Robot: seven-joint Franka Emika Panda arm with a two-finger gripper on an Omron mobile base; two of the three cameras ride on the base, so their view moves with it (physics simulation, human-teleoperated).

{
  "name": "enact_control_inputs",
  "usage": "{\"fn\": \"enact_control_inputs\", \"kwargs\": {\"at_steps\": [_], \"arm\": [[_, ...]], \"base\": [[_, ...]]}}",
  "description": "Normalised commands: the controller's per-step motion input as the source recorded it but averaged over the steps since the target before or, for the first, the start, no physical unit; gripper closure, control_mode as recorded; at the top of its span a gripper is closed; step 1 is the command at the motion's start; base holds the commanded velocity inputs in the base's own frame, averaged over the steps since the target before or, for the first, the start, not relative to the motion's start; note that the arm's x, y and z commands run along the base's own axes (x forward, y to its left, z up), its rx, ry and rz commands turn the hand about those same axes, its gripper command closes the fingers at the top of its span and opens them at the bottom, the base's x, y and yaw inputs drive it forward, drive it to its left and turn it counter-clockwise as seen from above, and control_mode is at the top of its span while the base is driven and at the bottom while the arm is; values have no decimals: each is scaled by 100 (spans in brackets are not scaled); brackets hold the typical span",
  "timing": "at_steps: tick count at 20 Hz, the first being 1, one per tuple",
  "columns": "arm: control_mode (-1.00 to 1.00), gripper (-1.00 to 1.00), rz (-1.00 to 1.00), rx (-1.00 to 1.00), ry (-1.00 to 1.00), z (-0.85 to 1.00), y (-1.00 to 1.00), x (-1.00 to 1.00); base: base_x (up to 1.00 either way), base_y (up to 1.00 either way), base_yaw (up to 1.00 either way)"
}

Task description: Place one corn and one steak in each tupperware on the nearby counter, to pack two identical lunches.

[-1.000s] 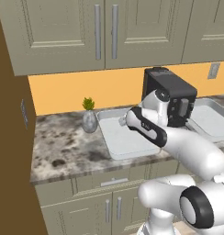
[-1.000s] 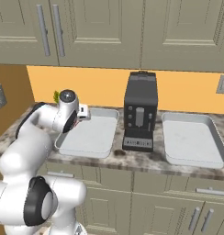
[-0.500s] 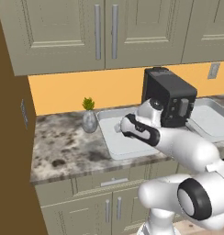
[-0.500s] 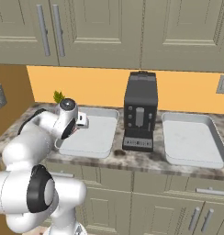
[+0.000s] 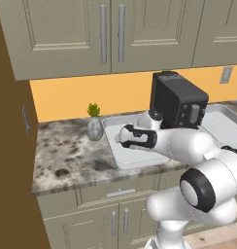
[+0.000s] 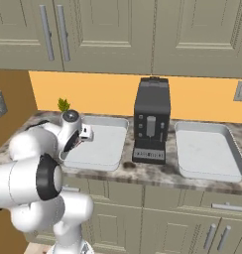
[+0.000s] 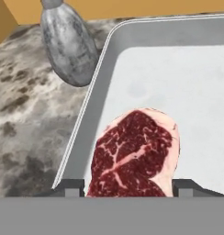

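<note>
Carrying a steak (image 7: 134,156) clamped between its fingertips, the gripper (image 7: 130,187) hangs low over the tupperware (image 6: 100,147) left of the coffee machine (image 6: 151,119), near the tray's corner by the grey vase (image 7: 68,43). Both that tray and the second tupperware (image 6: 207,151) right of the coffee machine look bare, so I judge nothing is packed: two corn and both steaks remain
</note>
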Motion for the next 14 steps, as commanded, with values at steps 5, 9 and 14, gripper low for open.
{"fn": "enact_control_inputs", "kwargs": {"at_steps": [5, 9, 14], "arm": [[-100, 100, 0, 0, 0, -22, 0, 45], [-100, 100, 0, 0, 0, -27, 0, 48], [-100, -100, 0, 0, 0, -27, 0, 45]], "base": [[0, 0, 0], [0, 0, 0], [0, 0, 0]]}}
